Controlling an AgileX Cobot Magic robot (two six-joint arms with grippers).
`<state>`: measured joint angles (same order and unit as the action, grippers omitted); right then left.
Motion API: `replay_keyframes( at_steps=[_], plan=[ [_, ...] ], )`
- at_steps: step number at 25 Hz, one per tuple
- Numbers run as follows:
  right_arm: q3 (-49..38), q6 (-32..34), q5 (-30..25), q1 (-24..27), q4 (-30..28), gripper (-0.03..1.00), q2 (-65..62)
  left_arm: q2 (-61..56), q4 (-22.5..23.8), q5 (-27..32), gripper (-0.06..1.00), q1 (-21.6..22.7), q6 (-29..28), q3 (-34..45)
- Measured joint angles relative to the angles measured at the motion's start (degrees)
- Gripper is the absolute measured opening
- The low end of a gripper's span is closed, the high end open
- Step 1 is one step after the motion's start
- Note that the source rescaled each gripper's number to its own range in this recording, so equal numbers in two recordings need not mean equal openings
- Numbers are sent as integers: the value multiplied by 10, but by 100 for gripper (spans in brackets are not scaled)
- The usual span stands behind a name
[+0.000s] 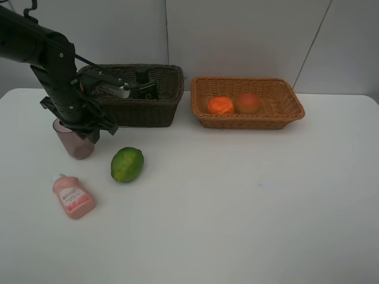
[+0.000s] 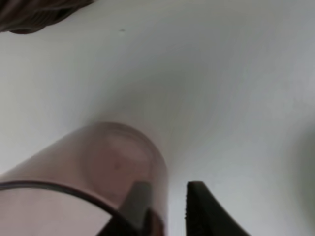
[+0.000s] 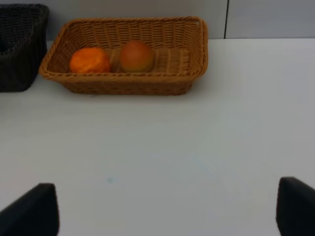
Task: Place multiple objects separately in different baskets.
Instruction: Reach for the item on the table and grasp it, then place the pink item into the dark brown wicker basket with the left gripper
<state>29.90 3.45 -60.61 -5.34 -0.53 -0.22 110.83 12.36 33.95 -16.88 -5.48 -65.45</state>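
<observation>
- The left gripper [image 2: 169, 188] is seen lowered over the rim of the translucent mauve cup [image 1: 74, 142], which stands upright on the white table [image 1: 237, 207].
- One finger [image 2: 139, 200] is seen inside the cup through its wall, and the other is set just outside it. The jaws are drawn narrow around that wall, but whether it is actually clamped cannot be told.
- The green lime-like fruit [image 1: 127, 164] is found on the table near the left gripper, on the side towards the right arm.
- The pink soap bottle [image 1: 73, 197] is laid flat on the table near the left gripper, towards the front edge.
- The deep dark brown wicker basket [image 1: 148, 111] is placed just behind the left gripper. A dark bottle-like thing [image 1: 144, 89] is seen lying inside it, though its details cannot be made out.
- The right gripper [image 3: 167, 199] is held wide open above bare table, with nothing between its fingertips.
- The shallower orange-tan wicker basket [image 3: 123, 86] is set ahead of the right gripper, well apart from it.
- The orange tangerine [image 3: 89, 60] and the red-yellow peach-like fruit [image 3: 137, 56] are contained in that basket, side by side.
</observation>
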Motion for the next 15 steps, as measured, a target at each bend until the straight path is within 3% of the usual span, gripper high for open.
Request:
replay_keyframes(
  at_steps=[3,15],
  plan=[
    [0,0,0,0,0,87,0,0,0,1,1,0,0,0],
    [0,0,0,0,0,87,0,0,-5,-3,0,0,0,0]
  ],
)
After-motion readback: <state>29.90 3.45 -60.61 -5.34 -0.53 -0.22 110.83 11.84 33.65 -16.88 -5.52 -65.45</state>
